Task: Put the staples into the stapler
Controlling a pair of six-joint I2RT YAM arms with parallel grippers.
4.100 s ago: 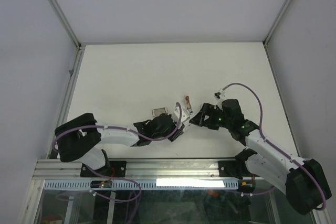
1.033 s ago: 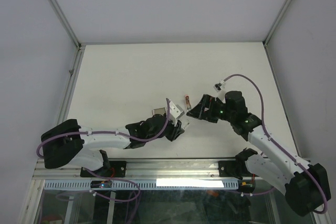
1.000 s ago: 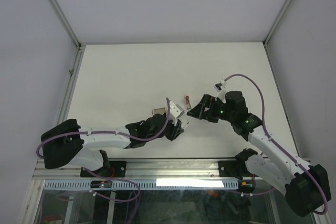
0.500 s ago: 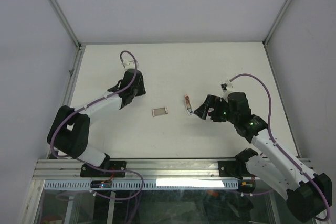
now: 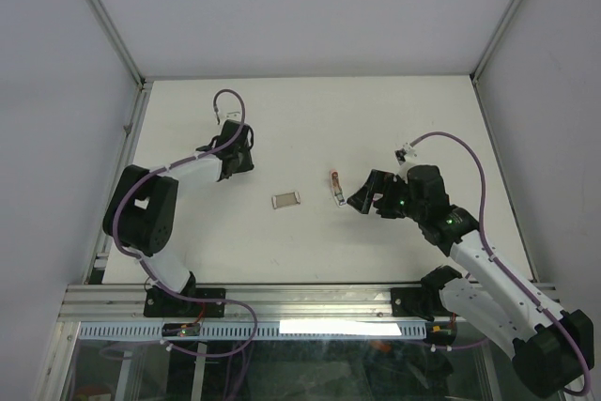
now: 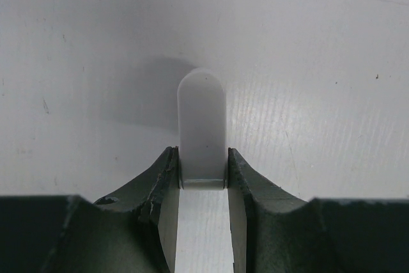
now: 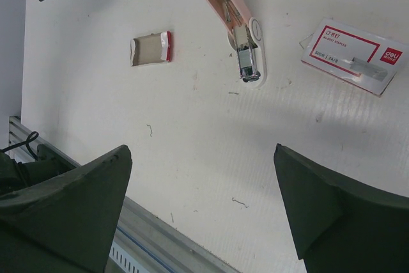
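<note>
The stapler [image 7: 239, 36] was seen lying opened out in the upper middle of the right wrist view, its metal channel [image 7: 245, 55] exposed, with a strip of staples already lying in it. An empty cardboard tray, a small flat grey rectangle, was found on the table [image 5: 404, 119] to the left of the stapler, near it but apart, and touched by neither arm. A red-and-white box [image 7: 350, 55] was seen at the right edge of that view.

The right gripper [image 7: 202, 158] was held above the table, lower in the frame than the stapler, with its jaws spread wide and nothing between them. The left gripper [image 6: 203, 158] was placed far off in the upper left of the overhead view, its jaws narrowed onto a white round-ended tab [image 6: 202, 126]. What that tab belongs to could not be told.

The step in hand was taken to be the setting aside of the white tab by the left gripper. For that, the left gripper would need to be opened and then carried back to the stapler, while the right one stayed where it was. The grey tray is empty, so it would not have to be lined up with the channel.
</note>
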